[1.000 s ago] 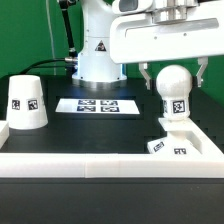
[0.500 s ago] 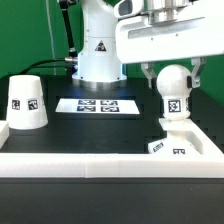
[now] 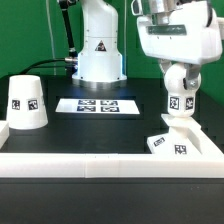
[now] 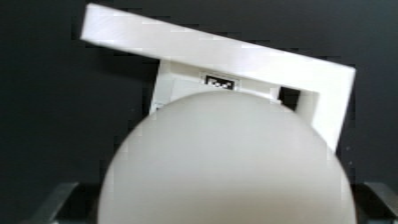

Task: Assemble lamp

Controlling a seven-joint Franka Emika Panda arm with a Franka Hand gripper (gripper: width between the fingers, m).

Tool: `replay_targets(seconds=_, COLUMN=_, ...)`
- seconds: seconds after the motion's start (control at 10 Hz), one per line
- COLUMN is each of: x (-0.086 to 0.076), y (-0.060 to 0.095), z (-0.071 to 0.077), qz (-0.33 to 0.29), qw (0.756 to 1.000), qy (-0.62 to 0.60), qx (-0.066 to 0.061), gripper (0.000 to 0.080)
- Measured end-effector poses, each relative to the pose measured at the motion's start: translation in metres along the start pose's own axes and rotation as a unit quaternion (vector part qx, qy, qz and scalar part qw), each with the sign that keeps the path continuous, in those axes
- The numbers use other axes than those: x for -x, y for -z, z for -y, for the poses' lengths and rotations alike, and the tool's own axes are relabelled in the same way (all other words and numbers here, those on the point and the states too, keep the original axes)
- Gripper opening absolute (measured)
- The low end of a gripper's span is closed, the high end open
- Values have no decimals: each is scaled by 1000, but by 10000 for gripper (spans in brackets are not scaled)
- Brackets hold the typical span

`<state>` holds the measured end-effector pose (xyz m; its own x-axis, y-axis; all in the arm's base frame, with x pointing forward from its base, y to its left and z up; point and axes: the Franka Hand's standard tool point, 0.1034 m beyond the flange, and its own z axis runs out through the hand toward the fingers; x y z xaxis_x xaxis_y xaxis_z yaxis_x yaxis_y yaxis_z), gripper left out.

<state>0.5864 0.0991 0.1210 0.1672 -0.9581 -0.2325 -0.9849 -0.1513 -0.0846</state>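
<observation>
The white ball-shaped bulb (image 3: 180, 84) stands upright in the socket of the flat angular lamp base (image 3: 183, 143) at the exterior view's right; its tag faces the camera. My gripper (image 3: 181, 80) comes down from above and is shut on the bulb, one finger on each side. In the wrist view the bulb (image 4: 222, 160) fills most of the picture, with the base (image 4: 214, 55) beyond it and dark fingers (image 4: 64, 202) at the edges. The cone shade (image 3: 27, 102) stands alone at the exterior view's left, wide end down.
The marker board (image 3: 97, 104) lies flat in the middle, in front of the big white robot pedestal (image 3: 98, 52). A low white wall (image 3: 100, 168) runs along the front and up both sides of the black table.
My gripper has turned about its vertical axis while holding the bulb. The bulb and its tag have shifted slightly toward the exterior view's right. Shade and marker board have not moved.
</observation>
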Motion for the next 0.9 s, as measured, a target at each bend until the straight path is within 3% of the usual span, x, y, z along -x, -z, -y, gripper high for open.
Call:
replay_targets(seconds=0.1, x=-2, y=-2, z=-1, qz=2, qw=1000, qy=-27, qx=0, gripper=577)
replay_targets(seconds=0.2, x=0, y=-2, z=-1, qz=3, qw=999, qy=-41, qx=0, gripper=646)
replay_targets(seconds=0.4, x=0, y=-2, z=-1, qz=1, qw=1000, qy=-22, qx=1, gripper=688)
replay_targets(seconds=0.6, x=4, y=-3, z=0, qz=-9, qw=996, qy=87, qx=6, gripper=697)
replay_targets(seconds=0.9, x=2, y=-2, z=0, qz=-14, qw=966, qy=260, qx=11, gripper=698)
